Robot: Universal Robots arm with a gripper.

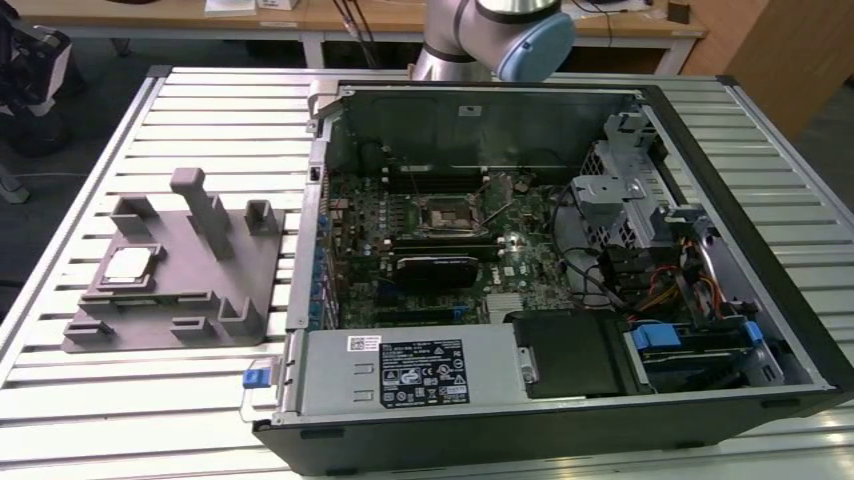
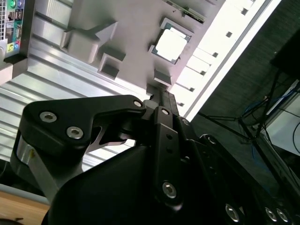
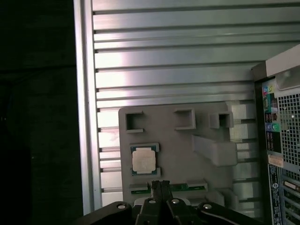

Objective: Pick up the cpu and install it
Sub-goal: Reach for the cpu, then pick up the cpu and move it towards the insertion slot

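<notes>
The cpu (image 1: 128, 265) is a small pale silver square lying flat in a recess of the grey fixture (image 1: 200, 300), at the exterior view's left on the slatted table. It also appears in both wrist views, cpu (image 3: 143, 160) and cpu (image 2: 170, 45). My gripper (image 3: 160, 184) hangs well above the fixture (image 3: 178, 154), a short way off from the chip. Its two fingers are pressed together, shut on nothing, and the gripper (image 2: 157, 92) appears from behind in the second wrist view. The black socket frame (image 1: 445, 212) sits mid-motherboard inside the open computer case (image 1: 747, 330).
The arm's base (image 1: 494, 30) rises behind the case. Upright grey posts (image 1: 200, 205) stand on the fixture beside the chip. A green memory strip (image 3: 187, 188) lies in a fixture slot near my fingertips. The table edge (image 3: 84, 117) drops to dark floor beyond.
</notes>
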